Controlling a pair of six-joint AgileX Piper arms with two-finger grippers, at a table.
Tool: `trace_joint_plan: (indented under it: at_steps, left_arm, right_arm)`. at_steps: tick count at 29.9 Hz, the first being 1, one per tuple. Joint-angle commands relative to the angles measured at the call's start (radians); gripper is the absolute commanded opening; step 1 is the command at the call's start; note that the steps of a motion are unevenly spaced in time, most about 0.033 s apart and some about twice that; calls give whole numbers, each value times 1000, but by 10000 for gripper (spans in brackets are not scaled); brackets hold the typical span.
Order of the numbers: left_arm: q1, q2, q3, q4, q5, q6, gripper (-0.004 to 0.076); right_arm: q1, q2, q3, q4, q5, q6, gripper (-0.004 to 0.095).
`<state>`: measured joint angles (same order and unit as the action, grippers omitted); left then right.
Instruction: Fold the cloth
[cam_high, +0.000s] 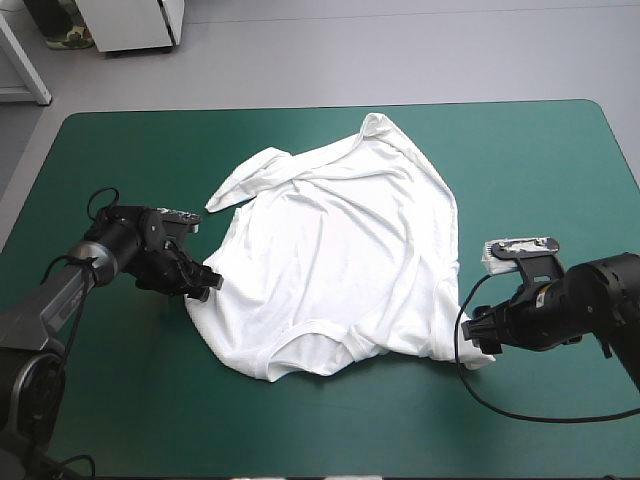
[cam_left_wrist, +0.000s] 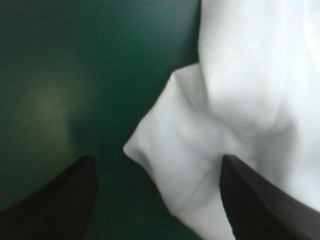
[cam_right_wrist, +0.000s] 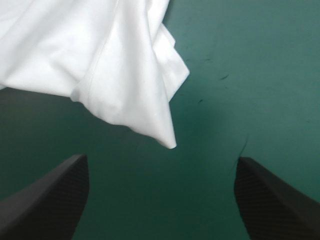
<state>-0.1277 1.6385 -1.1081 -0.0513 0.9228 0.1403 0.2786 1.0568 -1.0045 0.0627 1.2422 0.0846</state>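
Lying mostly spread near the middle of the teal-green tabletop (cam_high: 110, 400), the white short-sleeved T-shirt (cam_high: 340, 250) is wrinkled, with 1 hem corner flopped out at its far left. The left gripper (cam_high: 207, 280) sits low at the shirt's left edge, its 2 black fingers (cam_left_wrist: 60, 200) standing apart with a rounded corner of cloth between them. The right gripper (cam_high: 483, 335) is at the shirt's near right corner, its own black fingers (cam_right_wrist: 50, 200) likewise spread wide, the pointed fabric tip just ahead of them.
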Motion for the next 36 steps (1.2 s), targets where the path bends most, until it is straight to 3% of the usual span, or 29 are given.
trace_joint_plan:
  at_steps: [1,6,14,20,27,32,36]
  left_arm:
    - [-3,21,-19,-30,-38,-5,503]
    - [-5,45,-19,-146,-33,48,428]
    - [-81,43,30,-175,-16,53,-7]
    - [-94,43,48,-174,-39,48,-9]
    - [-94,43,48,-175,-47,48,-9]
    - [-94,43,48,-170,-47,48,-9]
    - [-94,43,48,-165,-50,48,-9]
  right_arm:
    - [-2,-21,-15,34,-26,8,737]
    - [-2,-20,-15,34,-26,19,737]
    - [0,40,-15,44,-25,21,737]
    - [0,174,-15,47,-29,11,736]
    - [0,373,-15,38,-111,-1,736]
    - [58,495,-15,38,-149,3,731]
    - [141,538,-15,33,-199,29,609]
